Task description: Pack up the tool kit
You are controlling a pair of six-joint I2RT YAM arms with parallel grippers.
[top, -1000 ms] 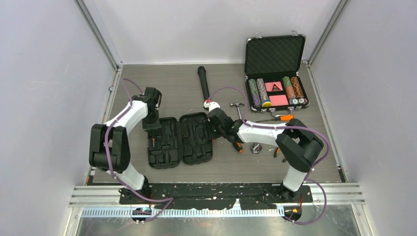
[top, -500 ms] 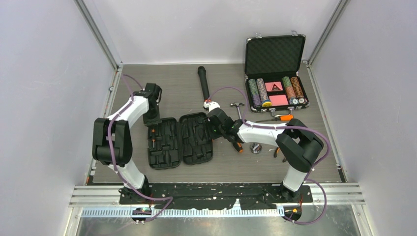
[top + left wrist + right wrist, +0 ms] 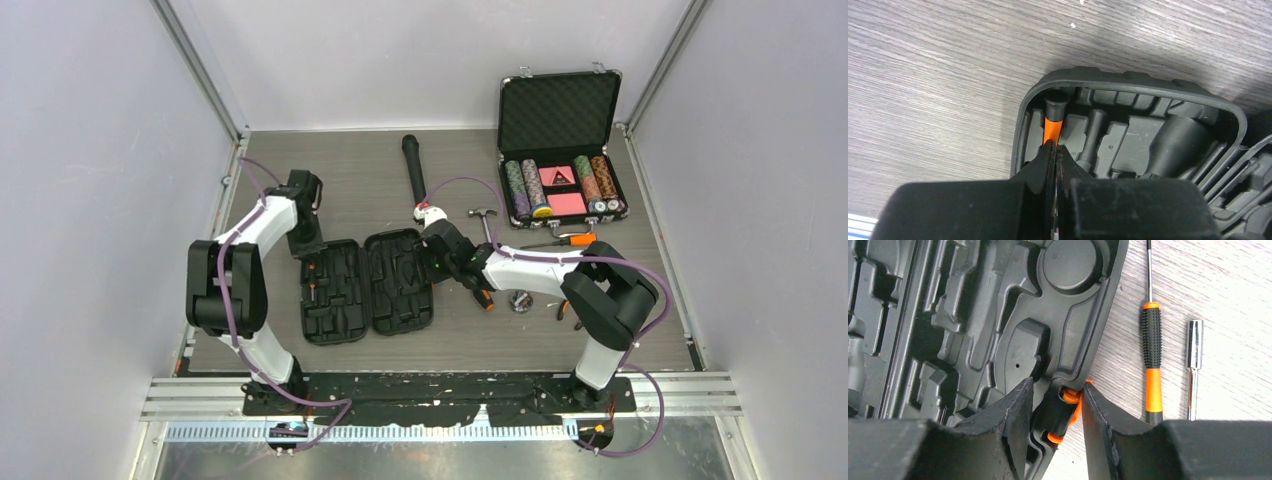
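The top external camera looked steeply down from above and behind the arm bases, covering the whole table out to the far wall. The left wrist camera hung very near the far left corner of the tool kit. The right wrist camera sat close against its right edge, by the orange latch, apparently facing leftward. All three shared that open case.

Landmark: tool kit, lying open. Left of it and on its near side the table is bare, with room to pass. Its far-left corner is blocked by the left gripper, jaws together over a stowed orange driver. Its right rim is taken by the right gripper, pinching at the latch. Just right of it lie a loose screwdriver, socket bit and hammer. Beyond it sits the microphone, and far right the chip case.
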